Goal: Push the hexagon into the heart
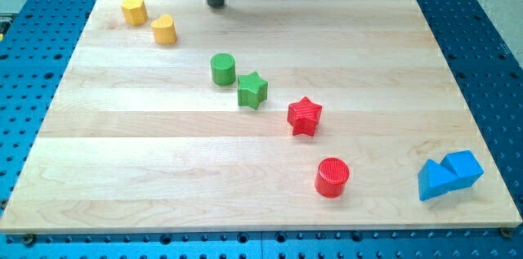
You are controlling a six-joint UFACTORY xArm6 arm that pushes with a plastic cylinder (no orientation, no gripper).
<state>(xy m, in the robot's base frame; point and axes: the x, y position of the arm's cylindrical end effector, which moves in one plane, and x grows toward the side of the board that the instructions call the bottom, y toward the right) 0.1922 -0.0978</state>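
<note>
A yellow hexagon block lies near the board's top left corner. A yellow heart block lies just to its lower right, with a small gap between them. My tip rests at the board's top edge, to the right of both yellow blocks and touching neither. The rod rises out of the view's top.
A green cylinder and a green star sit close together near the middle. A red star and a red cylinder lie further toward the lower right. A blue triangle and a blue cube touch near the bottom right corner.
</note>
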